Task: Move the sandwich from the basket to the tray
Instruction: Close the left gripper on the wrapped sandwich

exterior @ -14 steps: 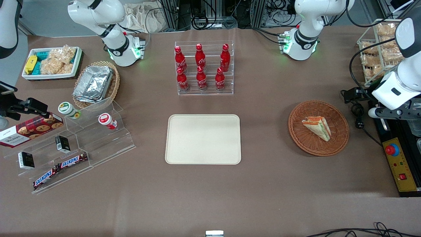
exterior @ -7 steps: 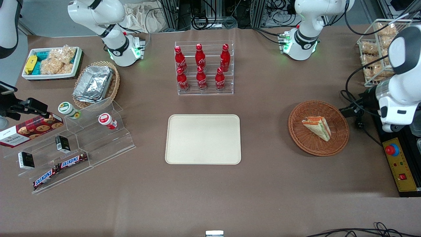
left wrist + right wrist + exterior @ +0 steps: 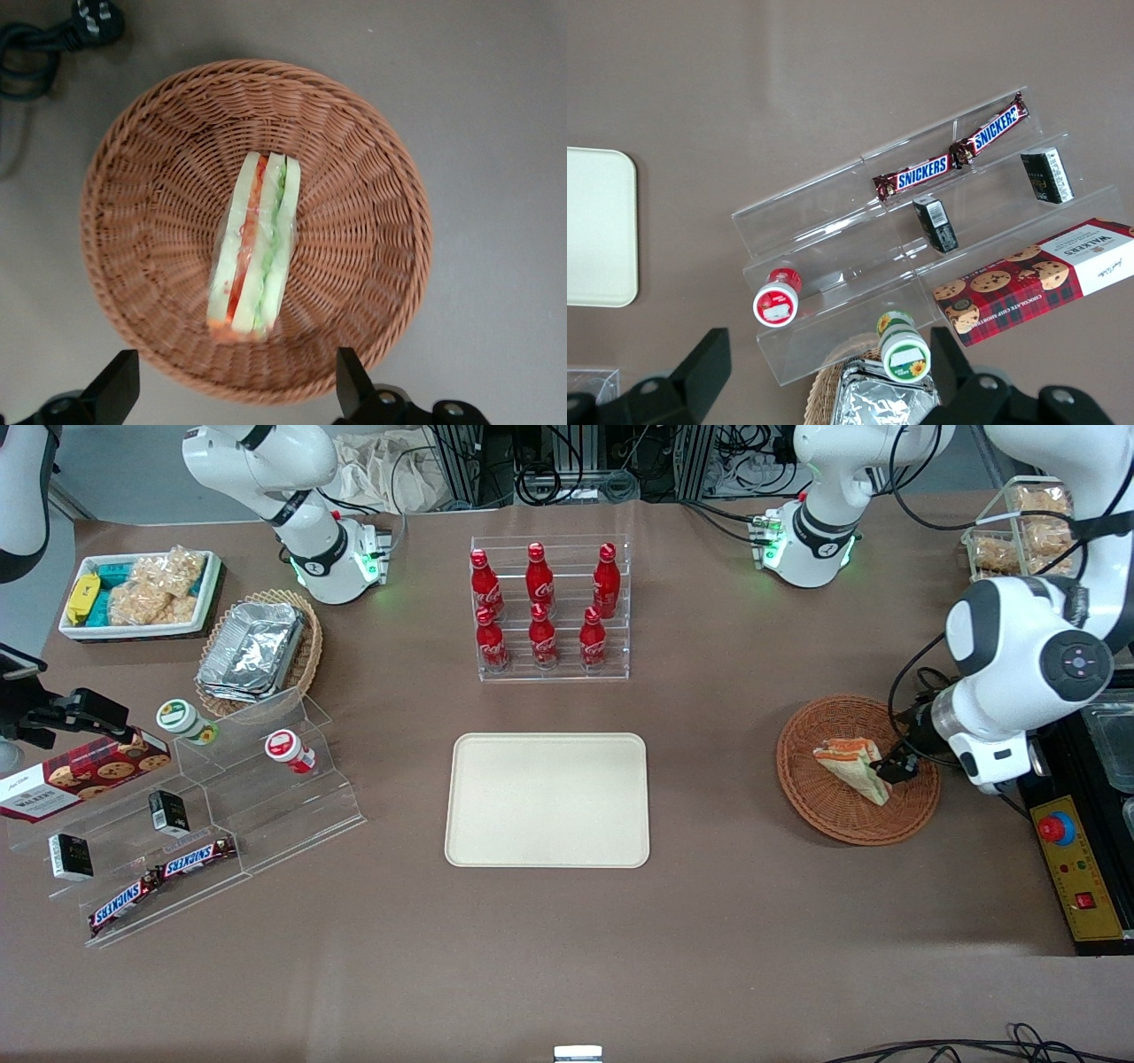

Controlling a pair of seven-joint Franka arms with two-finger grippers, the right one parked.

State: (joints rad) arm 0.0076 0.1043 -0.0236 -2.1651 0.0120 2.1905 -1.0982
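Left wrist view: hand [image 3: 235,390] wide open and empty above the sandwich [image 3: 254,250] in the basket [image 3: 372,177].

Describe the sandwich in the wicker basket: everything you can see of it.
The sandwich is a small triangular wedge in clear wrap: pale bread slices with red, orange and green filling showing along its cut edge. It lies in the middle of the round reddish-brown woven basket, resting on the weave, with nothing else touching it. The gripper hovers above it with its fingers spread wide apart, straddling the sandwich's width, not in contact. The tray has nothing on it.
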